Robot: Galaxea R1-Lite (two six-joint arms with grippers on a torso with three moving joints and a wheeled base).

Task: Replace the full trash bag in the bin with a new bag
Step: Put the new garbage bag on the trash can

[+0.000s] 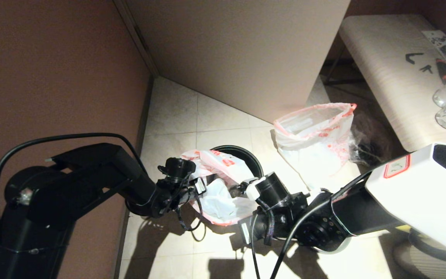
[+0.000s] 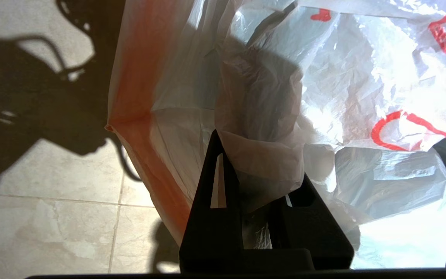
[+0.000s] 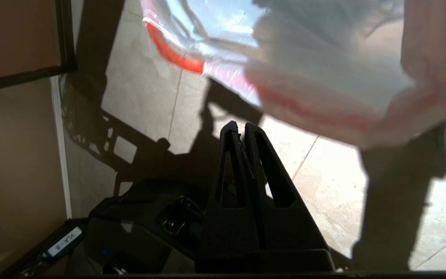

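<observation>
Nothing here can be read as words. The slack new bag [image 1: 223, 182] draped at the bin [image 1: 246, 157] carries red printed characters; in the left wrist view they show only as broken red strokes on the film [image 2: 401, 128]. The full trash bag [image 1: 316, 143] standing on the floor has red print across its side, too small to make out. A white label with a red border [image 1: 396, 166] sits on the robot's white arm cover, its marks illegible. A small white tag [image 3: 65, 242] on the black housing in the right wrist view bears dark characters that cannot be made out.
</observation>
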